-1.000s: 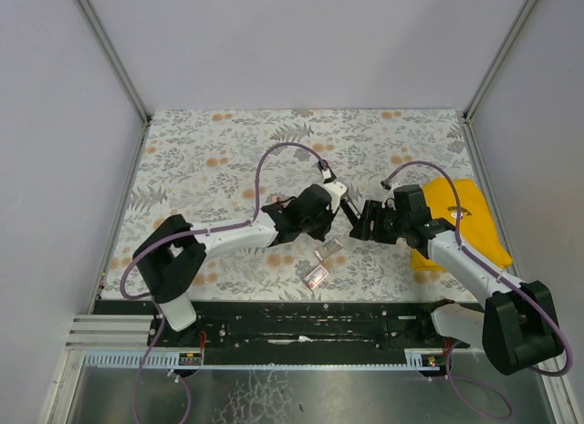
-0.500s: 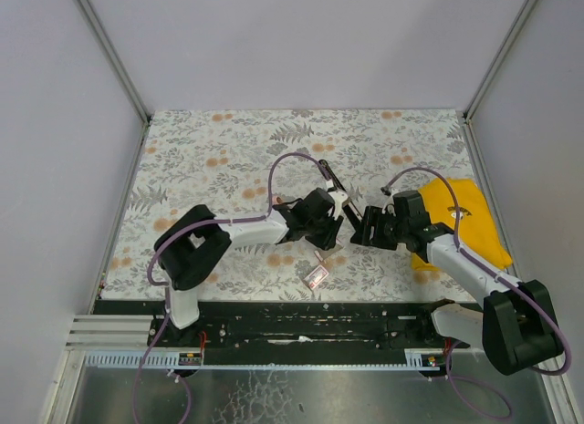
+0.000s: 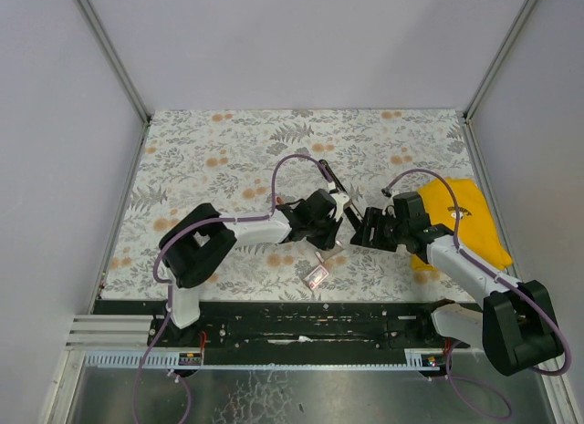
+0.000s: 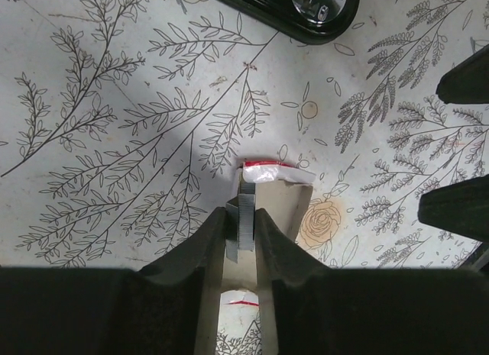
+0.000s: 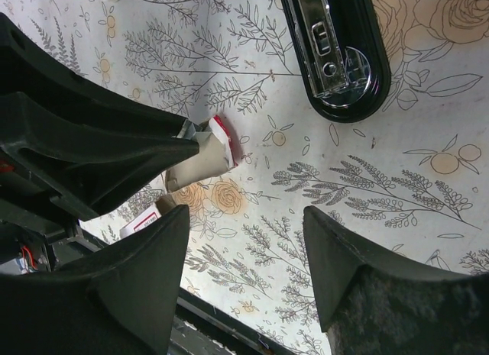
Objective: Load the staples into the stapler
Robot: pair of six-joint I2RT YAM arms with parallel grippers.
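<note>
The stapler (image 5: 340,50) lies open on the floral table, its chrome magazine facing up; its black end also shows in the left wrist view (image 4: 263,4). A strip of staples (image 4: 247,198) stands between the pads of my left gripper (image 4: 241,217), which is shut on it just above the open white-and-red staple box (image 4: 279,179). In the top view the left gripper (image 3: 330,228) and right gripper (image 3: 360,225) nearly meet at the table's middle. My right gripper (image 5: 244,217) is open and empty, hovering near the box (image 5: 206,156).
A yellow cloth (image 3: 465,223) lies under the right arm at the table's right edge. A second white-and-red box part (image 3: 315,276) sits near the front edge. The left gripper's fingers (image 5: 92,149) crowd the right wrist view.
The left arm has swung in and lowered its gripper over the staple box, with its jaws now around the staple strip. The right gripper has lowered slightly and stays open.
</note>
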